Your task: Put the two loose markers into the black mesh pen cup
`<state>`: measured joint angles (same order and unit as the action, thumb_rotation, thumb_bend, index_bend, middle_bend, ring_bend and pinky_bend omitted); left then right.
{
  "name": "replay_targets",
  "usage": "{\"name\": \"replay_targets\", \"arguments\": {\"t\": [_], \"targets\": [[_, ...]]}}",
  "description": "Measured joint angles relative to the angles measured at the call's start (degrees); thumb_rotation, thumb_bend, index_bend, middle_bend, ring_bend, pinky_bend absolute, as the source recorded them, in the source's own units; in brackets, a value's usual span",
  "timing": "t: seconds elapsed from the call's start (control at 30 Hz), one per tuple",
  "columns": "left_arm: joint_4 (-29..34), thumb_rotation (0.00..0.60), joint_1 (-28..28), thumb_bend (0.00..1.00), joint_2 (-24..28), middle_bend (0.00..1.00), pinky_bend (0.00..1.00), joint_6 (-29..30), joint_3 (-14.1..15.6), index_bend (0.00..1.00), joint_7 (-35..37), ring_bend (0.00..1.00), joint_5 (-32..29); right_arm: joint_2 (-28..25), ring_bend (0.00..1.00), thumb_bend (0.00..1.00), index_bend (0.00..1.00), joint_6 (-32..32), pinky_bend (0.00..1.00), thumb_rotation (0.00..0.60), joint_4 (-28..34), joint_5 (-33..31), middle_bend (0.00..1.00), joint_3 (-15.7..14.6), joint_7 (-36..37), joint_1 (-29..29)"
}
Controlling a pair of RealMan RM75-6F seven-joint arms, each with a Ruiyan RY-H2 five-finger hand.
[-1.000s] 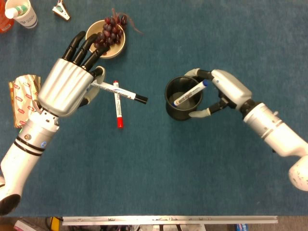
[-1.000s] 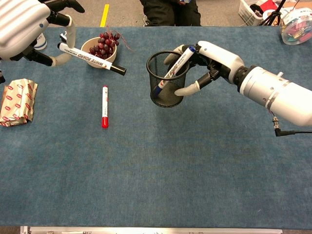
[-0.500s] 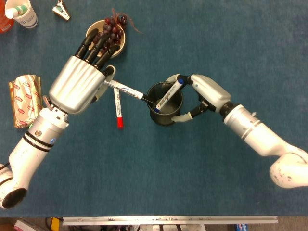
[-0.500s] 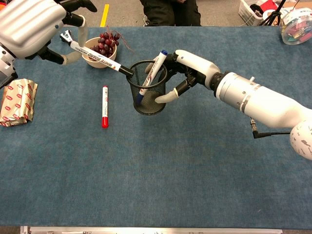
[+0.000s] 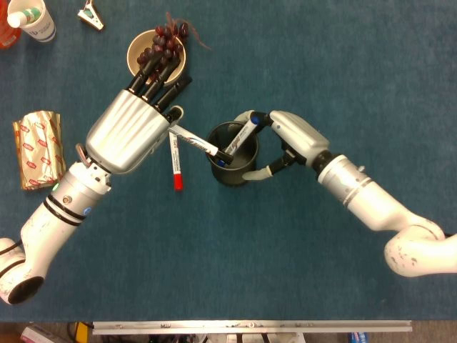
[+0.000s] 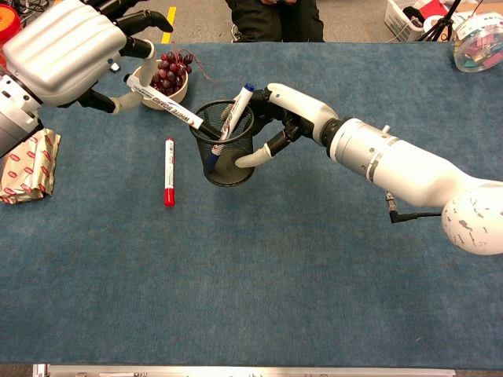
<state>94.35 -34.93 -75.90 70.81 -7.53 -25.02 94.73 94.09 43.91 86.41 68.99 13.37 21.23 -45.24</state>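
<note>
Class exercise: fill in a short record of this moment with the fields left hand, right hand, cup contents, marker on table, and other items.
left hand: holds black-capped marker, tip inside the cup's rim
right hand: grips black mesh pen cup
cup contents: blue-capped marker, leaning
marker on table: red marker, left of the cup, untouched
other items: bowl of grapes, foil packet

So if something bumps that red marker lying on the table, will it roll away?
Probably a little. The red marker looks round and smooth, and it lies flat and loose on the blue cloth, so a sideways nudge could roll it. The cloth looks fuzzy, which would likely stop it soon. It looks stiff and light, so it should lift without bending.
</note>
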Motion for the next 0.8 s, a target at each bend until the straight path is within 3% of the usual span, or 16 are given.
{"name": "replay_targets", "arguments": {"t": [0.57,0.8], "targets": [[-2.76,0.6,-0.7,0.27,-2.64,0.19,0.0,1.68,2.16,0.63,-5.18,0.02,5.69,3.12,0.38,0.36,0.56,-0.21,0.31,0.6,0.37,-4.6,0.49,2.93,-4.21,-2.37],[-2.38,0.6,-0.56,0.27,-2.4,0.18,0.0,1.41,2.66,0.45,-5.21,0.02,5.75,3.61,0.38,0.36,0.56,-0.05,0.31,0.6,0.03,-5.52,0.49,3.15,-5.31,-2.61]]}}
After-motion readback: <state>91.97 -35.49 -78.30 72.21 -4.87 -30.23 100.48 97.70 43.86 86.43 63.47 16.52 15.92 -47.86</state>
